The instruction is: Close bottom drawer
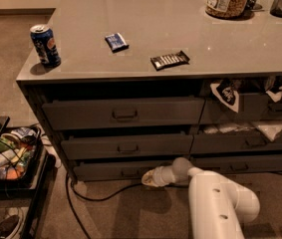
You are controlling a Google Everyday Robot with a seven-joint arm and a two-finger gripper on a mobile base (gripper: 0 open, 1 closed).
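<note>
The bottom drawer (105, 170) is the lowest of three dark-grey drawers in the left column under the counter. Its slim front stands nearly in line with the drawers above, and its small pull handle (129, 173) shows near the middle. My gripper (149, 178) is at the end of the white arm (220, 203), low by the floor. It points left at the drawer front, just right of the handle, and is just clear of the front, drawing away from it.
A blue can (45, 45), a small blue packet (116, 41) and a dark wrapped bar (169, 59) lie on the counter (180, 29). Right-column drawers have cloth and paper poking out (227, 94). A black cart with clutter (6, 158) stands at left. A cable (95, 198) runs along the floor.
</note>
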